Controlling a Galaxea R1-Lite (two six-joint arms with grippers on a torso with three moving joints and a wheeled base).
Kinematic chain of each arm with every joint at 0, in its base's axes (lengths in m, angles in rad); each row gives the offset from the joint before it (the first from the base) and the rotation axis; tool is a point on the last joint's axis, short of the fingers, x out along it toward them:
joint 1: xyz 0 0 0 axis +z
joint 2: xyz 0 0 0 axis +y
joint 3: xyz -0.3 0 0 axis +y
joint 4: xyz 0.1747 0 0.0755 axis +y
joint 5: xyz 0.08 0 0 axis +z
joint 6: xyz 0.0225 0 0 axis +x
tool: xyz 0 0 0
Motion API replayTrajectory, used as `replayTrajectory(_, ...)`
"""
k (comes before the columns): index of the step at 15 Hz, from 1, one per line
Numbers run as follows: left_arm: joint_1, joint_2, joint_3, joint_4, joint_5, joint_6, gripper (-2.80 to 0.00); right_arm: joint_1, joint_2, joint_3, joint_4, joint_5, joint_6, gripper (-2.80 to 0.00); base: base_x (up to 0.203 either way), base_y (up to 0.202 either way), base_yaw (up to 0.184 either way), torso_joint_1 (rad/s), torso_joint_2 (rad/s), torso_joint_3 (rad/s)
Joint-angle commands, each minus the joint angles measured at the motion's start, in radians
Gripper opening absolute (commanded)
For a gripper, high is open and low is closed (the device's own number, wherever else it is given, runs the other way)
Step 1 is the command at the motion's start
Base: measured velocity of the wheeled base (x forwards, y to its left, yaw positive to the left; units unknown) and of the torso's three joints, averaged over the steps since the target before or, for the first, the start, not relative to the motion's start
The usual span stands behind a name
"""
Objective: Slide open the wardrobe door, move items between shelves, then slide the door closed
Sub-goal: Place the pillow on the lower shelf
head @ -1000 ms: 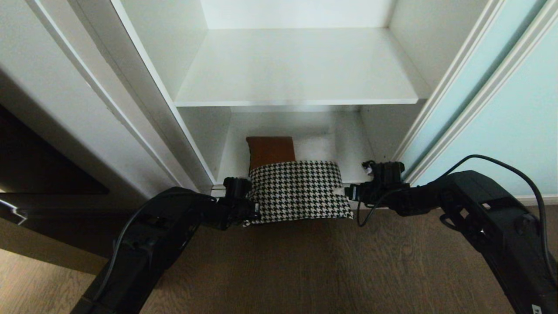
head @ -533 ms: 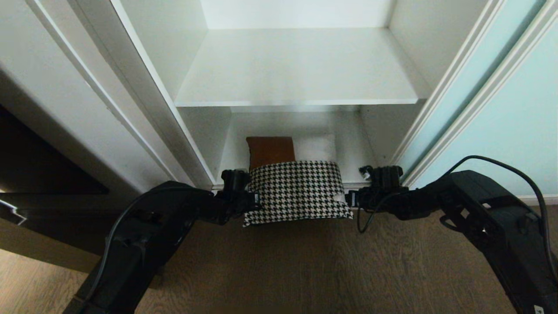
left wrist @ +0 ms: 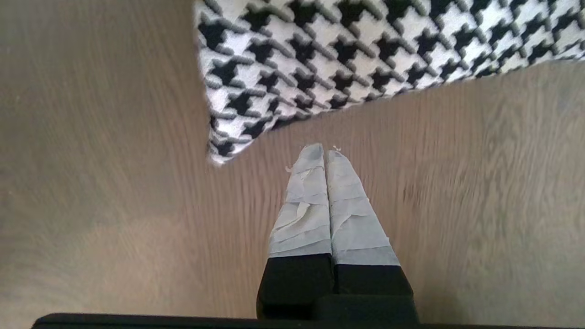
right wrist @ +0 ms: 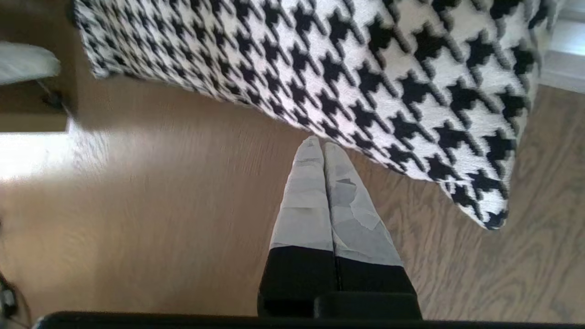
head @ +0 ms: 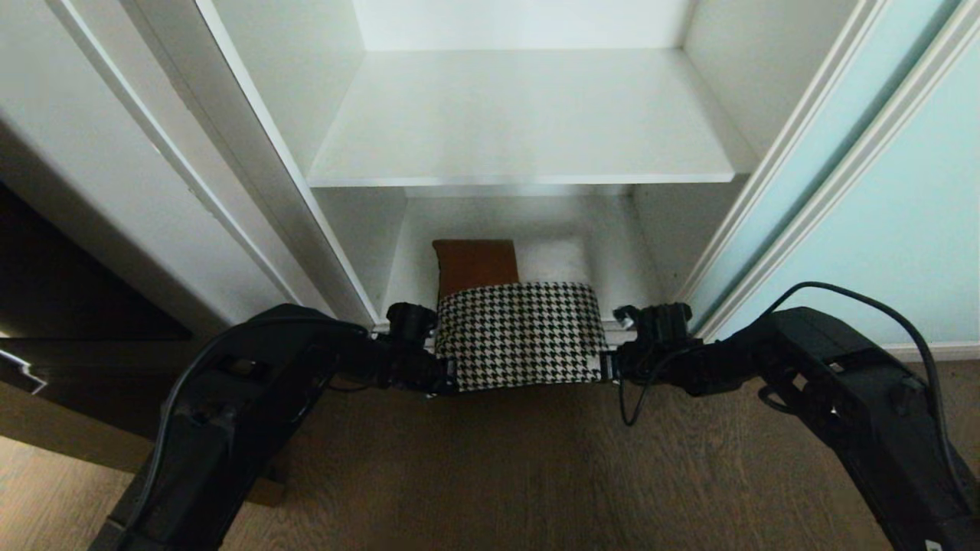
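Note:
The cushion point(head: 521, 333), houndstooth in front with a rust-brown patch behind, lies on the bottom shelf point(head: 566, 229), and its front half hangs out over the floor. My left gripper point(head: 448, 380) is shut and empty at its front left corner. In the left wrist view the gripper point(left wrist: 324, 148) sits just clear of the cushion corner point(left wrist: 224, 151). My right gripper point(head: 609, 366) is shut and empty at the front right side, and up close the gripper point(right wrist: 318, 142) reaches the cushion point(right wrist: 365, 68) edge. The upper shelf point(head: 521, 122) is bare. The sliding wardrobe door point(head: 880, 191) stands open at the right.
A white side wall panel point(head: 153, 191) borders the opening on the left, with a dark piece of furniture point(head: 69, 306) beyond it. Wooden floor point(head: 498, 474) spreads in front of the wardrobe. The silver floor track point(head: 624, 327) runs under the cushion.
My right gripper has shut. Both grippers have moved toward the cushion's front corners, and the cushion has stayed in place.

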Motion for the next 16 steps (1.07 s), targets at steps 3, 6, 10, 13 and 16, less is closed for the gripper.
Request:
replayTrajectory(3,-0.006,0.053,-0.093,0.026,0.006,0.025,-2.80,0.015,0.063,-0.049,0.003,-0.027,-0.013,-2.80,0.000,0.000,0.000,0.000,0.00,0.000)
replayTrajectory(6,-0.005,0.071,-0.097,0.008,0.012,0.092,-2.80,0.015,0.088,-0.109,0.047,-0.044,-0.013,-2.80,0.000,0.000,0.000,0.000,0.00,0.000)
replayTrajectory(10,-0.005,0.128,-0.095,-0.160,0.090,0.089,-2.80,0.011,0.118,-0.161,0.054,-0.071,-0.013,-2.80,0.000,0.000,0.000,0.000,0.00,0.000)
replayTrajectory(13,-0.005,0.136,-0.095,-0.230,0.097,0.092,-2.80,0.010,0.120,-0.162,0.043,-0.079,-0.013,-2.80,0.000,0.000,0.000,0.000,0.00,0.000)
replayTrajectory(16,-0.005,0.145,-0.095,-0.271,0.097,0.092,-2.80,0.010,0.120,-0.162,0.039,-0.081,-0.013,-2.80,0.000,0.000,0.000,0.000,0.00,0.000)
